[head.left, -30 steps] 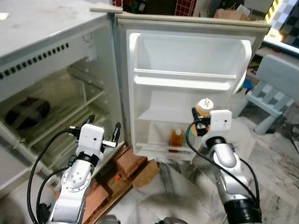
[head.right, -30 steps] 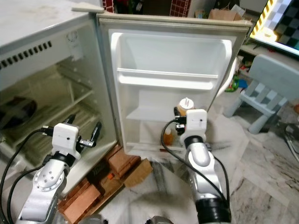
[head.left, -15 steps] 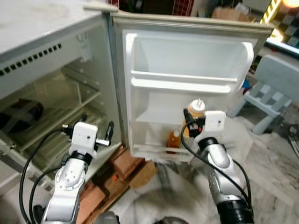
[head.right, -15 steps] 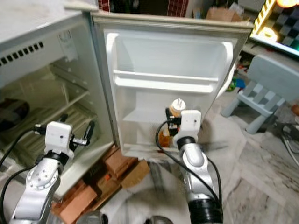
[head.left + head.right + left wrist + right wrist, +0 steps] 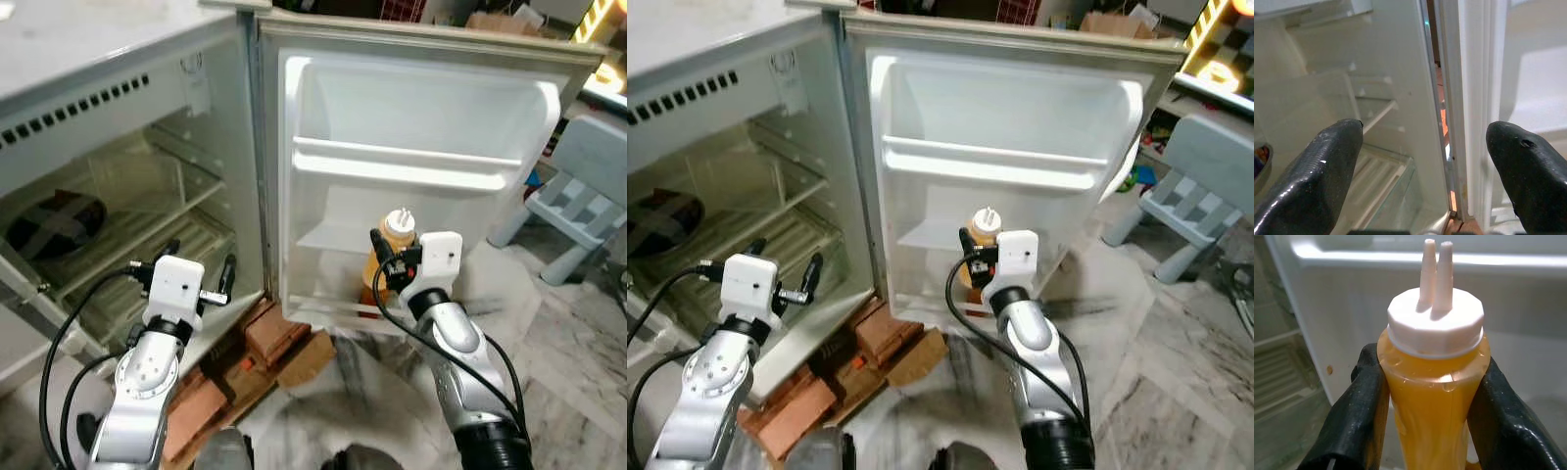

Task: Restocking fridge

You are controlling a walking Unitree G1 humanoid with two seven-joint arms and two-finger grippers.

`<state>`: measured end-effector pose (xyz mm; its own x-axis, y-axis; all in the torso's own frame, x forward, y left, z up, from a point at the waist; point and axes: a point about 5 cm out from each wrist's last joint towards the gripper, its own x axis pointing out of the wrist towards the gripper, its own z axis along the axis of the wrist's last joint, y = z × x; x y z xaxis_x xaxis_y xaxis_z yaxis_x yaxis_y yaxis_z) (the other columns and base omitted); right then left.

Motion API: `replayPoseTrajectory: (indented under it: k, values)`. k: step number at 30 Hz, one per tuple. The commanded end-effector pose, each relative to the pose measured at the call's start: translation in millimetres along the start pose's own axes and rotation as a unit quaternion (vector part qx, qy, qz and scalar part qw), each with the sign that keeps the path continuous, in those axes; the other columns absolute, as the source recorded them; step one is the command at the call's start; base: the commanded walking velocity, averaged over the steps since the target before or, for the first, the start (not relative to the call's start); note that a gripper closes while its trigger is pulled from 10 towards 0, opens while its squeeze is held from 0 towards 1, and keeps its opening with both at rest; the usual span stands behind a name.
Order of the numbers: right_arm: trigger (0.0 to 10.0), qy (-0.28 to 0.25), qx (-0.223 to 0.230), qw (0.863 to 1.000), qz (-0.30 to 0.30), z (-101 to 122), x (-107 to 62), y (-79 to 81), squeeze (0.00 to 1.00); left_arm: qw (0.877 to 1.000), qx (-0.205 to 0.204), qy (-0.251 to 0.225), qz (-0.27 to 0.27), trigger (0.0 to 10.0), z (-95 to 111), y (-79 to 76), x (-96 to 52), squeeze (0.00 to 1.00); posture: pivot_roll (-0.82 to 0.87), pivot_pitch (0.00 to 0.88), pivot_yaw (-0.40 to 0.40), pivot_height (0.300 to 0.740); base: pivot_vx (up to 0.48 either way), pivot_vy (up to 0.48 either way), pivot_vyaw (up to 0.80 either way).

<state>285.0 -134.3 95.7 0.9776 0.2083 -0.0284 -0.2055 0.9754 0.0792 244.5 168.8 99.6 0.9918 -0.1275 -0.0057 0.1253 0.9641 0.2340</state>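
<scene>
Your right hand (image 5: 384, 266) is clamped on the bottle (image 5: 1433, 396), both fingers (image 5: 1364, 416) pressed against its soft orange body just under the white cap, and it sits low in the centre of the frame in front of the door (image 5: 421, 108), right by the lower door shelf (image 5: 338, 315). Watch the squeeze: the sides look pliable, so too hard a grip could push sauce out of the twin nozzles, and too light a one could let it slide. The bottle may also clip the shelf rail on the way in, or knock whatever orange item stands behind it there, which I cannot make out. Above, the upper door shelf (image 5: 407, 164) caps your lift. Your left hand (image 5: 1420, 166) is spread wide, holding nothing, at lower left by the door hinge
</scene>
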Motion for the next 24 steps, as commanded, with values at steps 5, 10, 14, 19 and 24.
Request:
replayPoseTrajectory:
  k: [5, 10, 14, 19, 24]
  values:
    - [10.0, -0.013, 0.000, 1.000, 0.000, 6.8, 0.5, -2.0, 0.00, 1.000, 0.010, -0.001, 0.010, 10.0, 3.0, 4.7, 2.2, 0.00, 0.10, 0.046, -0.075, 0.656, 0.000, 0.000, 0.00]
    - [10.0, -0.013, 0.000, 1.000, 0.000, 7.9, 2.0, -1.8, 0.00, 1.000, 0.011, -0.003, 0.008, 10.0, 4.5, 5.2, 4.0, 0.00, 0.10, 0.068, -0.076, 0.656, 0.000, 0.000, 0.00]
    - [10.0, -0.015, -0.001, 1.000, -0.001, 8.1, 2.1, -2.0, 0.00, 1.000, 0.011, -0.006, 0.013, 10.0, 6.2, 9.1, 5.5, 0.00, 0.10, 0.058, -0.076, 0.656, 0.000, 0.000, 0.00]
    - [10.0, -0.014, -0.001, 1.000, 0.001, 7.4, 2.3, -1.0, 0.00, 1.000, 0.012, -0.008, 0.011, 10.0, 6.4, 9.5, 4.9, 0.00, 0.10, 0.060, -0.074, 0.656, 0.000, 0.000, 0.00]
    - [10.0, -0.014, 0.000, 1.000, -0.001, 7.4, 2.1, -1.1, 0.00, 1.000, 0.012, -0.009, 0.007, 10.0, 6.7, 6.5, 5.6, 0.00, 0.10, 0.059, -0.073, 0.656, 0.301, 0.000, 0.00]
